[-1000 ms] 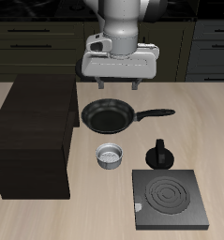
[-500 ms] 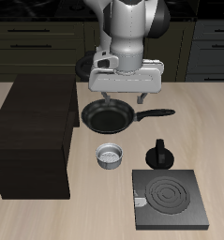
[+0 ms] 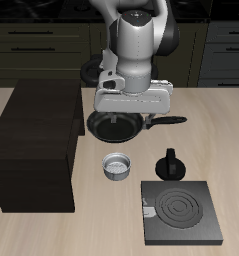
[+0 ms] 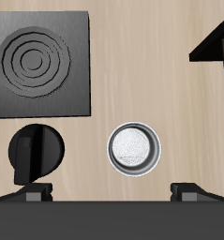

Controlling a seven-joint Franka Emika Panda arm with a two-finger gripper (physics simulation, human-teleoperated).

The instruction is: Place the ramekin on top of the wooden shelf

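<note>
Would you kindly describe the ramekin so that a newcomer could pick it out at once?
Start from the wooden shelf, the big dark box on the table. Just beside it, nearer the table's front edge than the frying pan, sits the ramekin. It is the only small, pale, ribbed cup; its neighbours are black.

Arm: reaches forward from the table's back, wrist bent so the hand points straight down.
Gripper (image 3: 132,123): held above the table, not touching anything.
Fingers (image 4: 37,194): spread wide apart, with nothing between them.
</note>
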